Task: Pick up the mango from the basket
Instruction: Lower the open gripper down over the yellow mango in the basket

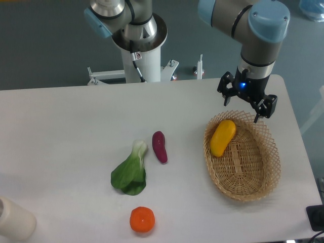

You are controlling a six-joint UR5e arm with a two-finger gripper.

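The yellow mango point(223, 137) lies tilted in the far left part of the tan wicker basket point(249, 169), which stands at the right of the table. My gripper point(243, 107) hangs above the basket's far rim, just behind and to the right of the mango. Its jaws are spread apart and hold nothing. It does not touch the mango.
A purple eggplant-like vegetable point(159, 146), a green leafy bok choy point(131, 169) and a round orange fruit point(142, 219) lie left of the basket. A white cylinder point(14, 219) stands at the front left corner. The robot's base column point(139, 48) is at the back.
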